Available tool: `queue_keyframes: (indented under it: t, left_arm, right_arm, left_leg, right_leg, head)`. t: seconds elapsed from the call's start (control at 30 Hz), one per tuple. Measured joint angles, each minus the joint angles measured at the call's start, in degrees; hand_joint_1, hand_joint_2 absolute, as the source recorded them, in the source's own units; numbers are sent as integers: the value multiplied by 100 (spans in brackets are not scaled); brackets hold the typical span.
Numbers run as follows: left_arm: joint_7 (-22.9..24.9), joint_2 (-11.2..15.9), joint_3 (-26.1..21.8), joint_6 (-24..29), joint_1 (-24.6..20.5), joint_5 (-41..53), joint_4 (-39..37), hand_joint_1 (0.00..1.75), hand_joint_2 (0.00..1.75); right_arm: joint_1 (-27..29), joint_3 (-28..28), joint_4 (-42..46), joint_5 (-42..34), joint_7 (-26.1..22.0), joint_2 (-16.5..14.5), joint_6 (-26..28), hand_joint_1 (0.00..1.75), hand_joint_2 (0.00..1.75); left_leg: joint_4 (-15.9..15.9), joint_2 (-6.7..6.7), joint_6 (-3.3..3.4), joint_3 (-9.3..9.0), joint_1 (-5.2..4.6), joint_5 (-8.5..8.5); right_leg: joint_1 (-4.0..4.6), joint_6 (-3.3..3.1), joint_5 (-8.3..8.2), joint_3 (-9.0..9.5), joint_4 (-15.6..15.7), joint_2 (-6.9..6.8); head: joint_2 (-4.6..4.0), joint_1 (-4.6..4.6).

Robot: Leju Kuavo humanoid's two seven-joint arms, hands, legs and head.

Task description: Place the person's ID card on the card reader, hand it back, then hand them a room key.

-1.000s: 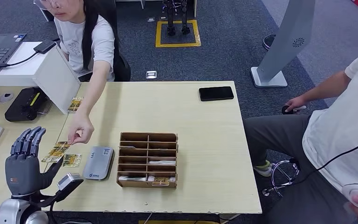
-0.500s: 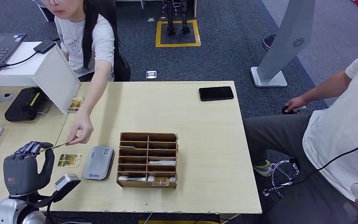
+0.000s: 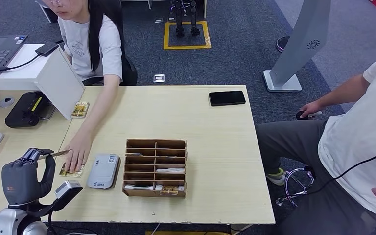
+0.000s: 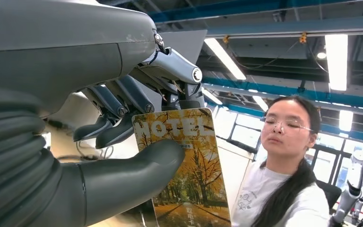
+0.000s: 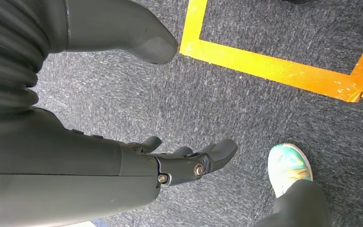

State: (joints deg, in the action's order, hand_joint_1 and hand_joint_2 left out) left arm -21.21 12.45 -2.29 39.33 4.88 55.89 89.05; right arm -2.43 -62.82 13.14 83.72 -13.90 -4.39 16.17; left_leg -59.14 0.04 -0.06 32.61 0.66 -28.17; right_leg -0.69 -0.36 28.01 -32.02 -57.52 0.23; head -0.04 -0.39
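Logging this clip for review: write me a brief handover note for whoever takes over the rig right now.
Left hand holds the card, printed HOTEL, between thumb and fingers. Right hand hangs over the carpet, holding nothing, fingers apart.
The person's hand rests on a second card lying on the table beside the grey card reader. The wooden organizer holds more cards.
Done: card is in hand.
Left: reader step, hand-back, room key.
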Motion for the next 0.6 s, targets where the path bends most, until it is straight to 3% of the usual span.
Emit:
queue_keyframes:
  t: [0.13,0.23,0.33,0.43,0.6]
  left_arm:
    - [-190,0,34,-381,-1,-796,3,175,175]
    - [-111,-49,38,-1448,-8,-1928,29,175,175]
    - [208,-178,44,-2578,-16,-3036,114,175,175]
    - [666,-268,67,-3350,-12,-3893,204,175,175]
    - [1263,-311,169,-3765,0,-4510,255,175,175]
  right_arm:
    - [-5,-7,0,9,-5,-1,1,0,175]
    - [-8,-27,0,-23,13,-6,20,0,175]
    - [-8,-68,0,-56,54,-20,47,0,175]
    - [-5,-122,0,-62,73,-38,79,0,175]
    - [-5,-193,0,-60,89,-57,125,0,175]
  left_leg:
    - [0,0,0,-1,0,0]
    - [0,1,0,-1,0,0]
    - [0,1,0,-1,0,0]
    - [0,1,0,0,-1,0]
    - [0,0,0,0,0,0]
  right_leg:
    - [0,0,0,-1,0,0]
    - [0,0,0,-2,0,1]
    - [0,0,0,-1,0,1]
    - [0,0,0,-1,0,2]
    - [0,0,0,-2,0,1]
  head:
    - [0,0]
    - [0,-2]
    - [0,0]
    - [0,0]
    - [0,0]
